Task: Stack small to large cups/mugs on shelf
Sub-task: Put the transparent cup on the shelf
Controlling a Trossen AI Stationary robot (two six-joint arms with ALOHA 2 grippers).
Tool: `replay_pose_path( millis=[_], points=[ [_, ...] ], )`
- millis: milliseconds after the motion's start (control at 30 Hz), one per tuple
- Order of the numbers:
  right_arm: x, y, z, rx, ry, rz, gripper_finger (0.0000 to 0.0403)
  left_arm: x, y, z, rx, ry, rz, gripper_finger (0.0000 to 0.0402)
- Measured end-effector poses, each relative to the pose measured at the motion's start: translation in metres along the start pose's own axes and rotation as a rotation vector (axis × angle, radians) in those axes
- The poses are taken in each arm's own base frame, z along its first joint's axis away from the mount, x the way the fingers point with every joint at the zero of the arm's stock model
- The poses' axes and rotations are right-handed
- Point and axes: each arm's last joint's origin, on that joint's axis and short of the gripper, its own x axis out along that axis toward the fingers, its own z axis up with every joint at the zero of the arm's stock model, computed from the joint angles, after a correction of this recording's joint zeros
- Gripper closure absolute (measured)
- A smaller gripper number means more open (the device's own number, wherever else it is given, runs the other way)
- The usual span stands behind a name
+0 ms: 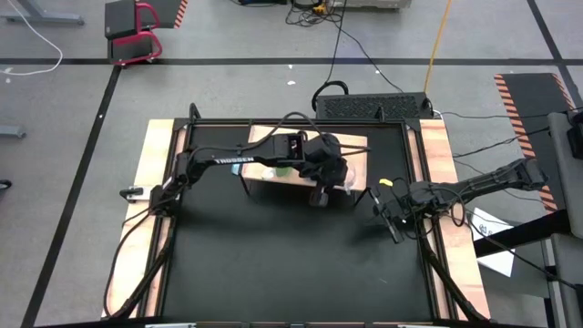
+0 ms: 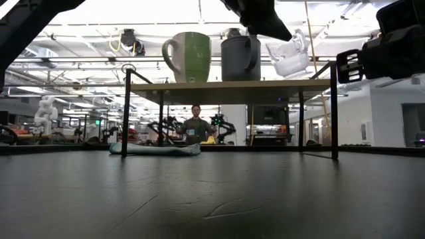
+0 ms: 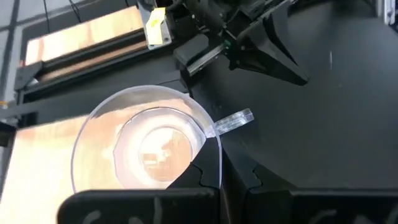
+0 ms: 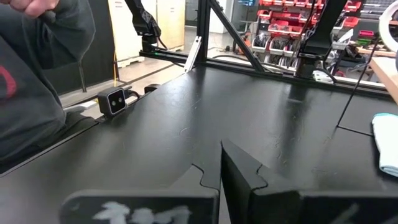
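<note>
The lime-green mug point(image 2: 189, 56) and the grey-blue mug point(image 2: 240, 60) stand upright side by side on the tan shelf point(image 2: 232, 83). My left gripper point(image 3: 221, 177) reaches over the shelf's right end point(image 1: 357, 148) and is shut on the clear glass cup point(image 2: 289, 57). The cup is tilted, to the right of the grey-blue mug. My right gripper point(image 1: 383, 210) is shut and empty, low over the black table to the right of the shelf; it also shows in the low view point(image 2: 348, 66). My left gripper holds the glass cup by its wall at the rim, next to the handle point(image 3: 214, 146), with one finger inside the cup and one outside. The fingers come from above. The cup hangs tilted just over the shelf's right end; I cannot tell whether its base touches the board.
A pale blue cloth point(image 2: 154, 149) lies on the table under the shelf's left part; it also shows in the right wrist view point(image 4: 385, 146). The shelf's dark legs point(image 2: 334, 113) stand at its corners. A person point(image 2: 194, 126) stands in the room beyond the table.
</note>
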Motion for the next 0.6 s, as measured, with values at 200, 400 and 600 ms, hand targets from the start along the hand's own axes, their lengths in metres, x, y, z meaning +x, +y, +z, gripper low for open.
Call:
replay_pose_path(
  millis=[200,400,600],
  points=[
    [0.0009,-0.0001,-0.0015,0.003,0.014,0.002,0.0403,0.0020,-0.0074,0.0024,0.044,0.021,0.043,0.0401],
    [0.0013,-0.0001,-0.0022,-0.001,0.020,0.002,0.0403,0.0017,-0.0040,0.0011,0.020,0.022,0.048,0.0401],
    [0.0013,-0.0001,-0.0021,-0.001,0.019,0.002,0.0403,-0.0003,-0.0040,0.0021,0.024,0.010,0.034,0.0401]
  ],
)
